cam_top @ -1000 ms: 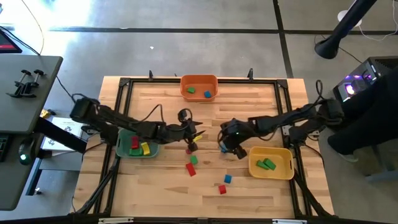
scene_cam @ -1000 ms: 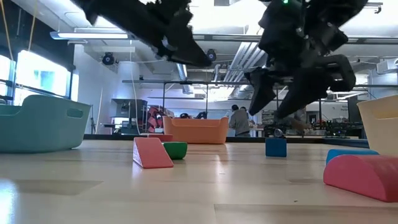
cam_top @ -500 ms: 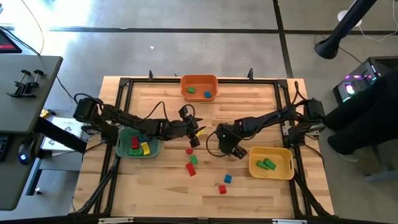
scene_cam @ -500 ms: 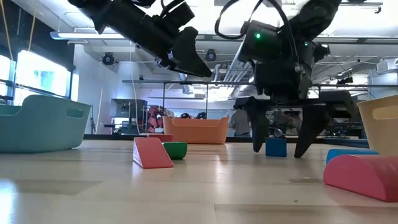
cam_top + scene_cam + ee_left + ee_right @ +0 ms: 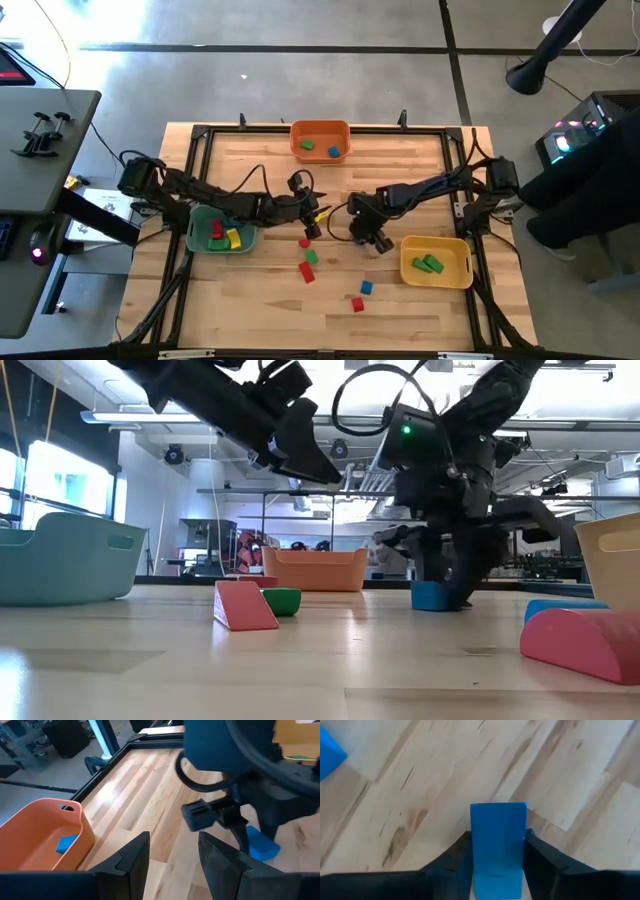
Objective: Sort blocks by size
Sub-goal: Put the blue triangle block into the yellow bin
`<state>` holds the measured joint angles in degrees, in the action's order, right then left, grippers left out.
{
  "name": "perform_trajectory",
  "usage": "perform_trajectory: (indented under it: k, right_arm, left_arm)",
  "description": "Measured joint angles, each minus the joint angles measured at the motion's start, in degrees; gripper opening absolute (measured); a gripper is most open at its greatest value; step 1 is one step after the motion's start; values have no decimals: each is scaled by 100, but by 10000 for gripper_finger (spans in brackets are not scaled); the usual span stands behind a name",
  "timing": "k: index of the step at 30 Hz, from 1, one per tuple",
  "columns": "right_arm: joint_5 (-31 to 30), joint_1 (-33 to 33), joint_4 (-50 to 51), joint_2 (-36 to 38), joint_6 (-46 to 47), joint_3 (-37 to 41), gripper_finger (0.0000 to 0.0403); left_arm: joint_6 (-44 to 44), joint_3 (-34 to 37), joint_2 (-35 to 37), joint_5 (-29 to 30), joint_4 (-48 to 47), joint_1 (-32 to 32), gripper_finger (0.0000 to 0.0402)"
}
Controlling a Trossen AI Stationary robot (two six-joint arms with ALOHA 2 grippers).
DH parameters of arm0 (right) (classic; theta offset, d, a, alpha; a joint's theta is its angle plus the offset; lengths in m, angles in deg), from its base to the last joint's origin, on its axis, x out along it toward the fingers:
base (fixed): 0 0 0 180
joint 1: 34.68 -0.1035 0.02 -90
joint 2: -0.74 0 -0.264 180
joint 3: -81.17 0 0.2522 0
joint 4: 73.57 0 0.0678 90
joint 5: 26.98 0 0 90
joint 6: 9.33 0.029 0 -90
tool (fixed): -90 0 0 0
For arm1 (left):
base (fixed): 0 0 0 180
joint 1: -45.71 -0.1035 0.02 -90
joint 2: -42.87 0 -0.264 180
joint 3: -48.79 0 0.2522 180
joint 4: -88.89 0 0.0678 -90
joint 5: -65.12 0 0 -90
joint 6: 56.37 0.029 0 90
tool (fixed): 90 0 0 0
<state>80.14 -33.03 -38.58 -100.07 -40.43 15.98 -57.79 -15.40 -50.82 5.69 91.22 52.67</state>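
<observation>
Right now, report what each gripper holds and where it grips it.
The right gripper clamps the blue block by its two opposite sides, on the table. The left gripper holds nothing.

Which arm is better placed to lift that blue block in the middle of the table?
Right. The right gripper is down at the table with its jaws on either side of the blue block; the left gripper hangs open, off it.

Bright, even overhead light
Ceiling lights (image 5: 110, 417) glare in the low view; near red block (image 5: 578, 643) is soft, and the left wrist view's foreground blurs.
</observation>
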Motion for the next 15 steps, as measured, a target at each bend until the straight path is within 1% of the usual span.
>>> perform_trajectory:
  k: [2,3,7,9,12,15]
  right_arm:
    - [-80,-73,170,3,298,-148,128]
    - [-146,-131,409,9,403,-275,128]
    - [-779,-485,1701,69,718,-1118,128]
    - [-978,-721,2351,136,917,-1528,128]
    - [-1021,-1095,3031,355,1259,-1899,128]
    - [-1013,-1409,3560,837,1857,-1964,128]
  left_arm:
    - [3,0,0,20,4,49,156]
    - [-7,0,0,118,2,69,156]
    - [-136,0,0,853,-50,127,156]
    - [-137,0,0,1070,-82,149,156]
    - [-156,0,0,1167,-131,201,156]
    - [-154,0,0,1197,-163,271,156]
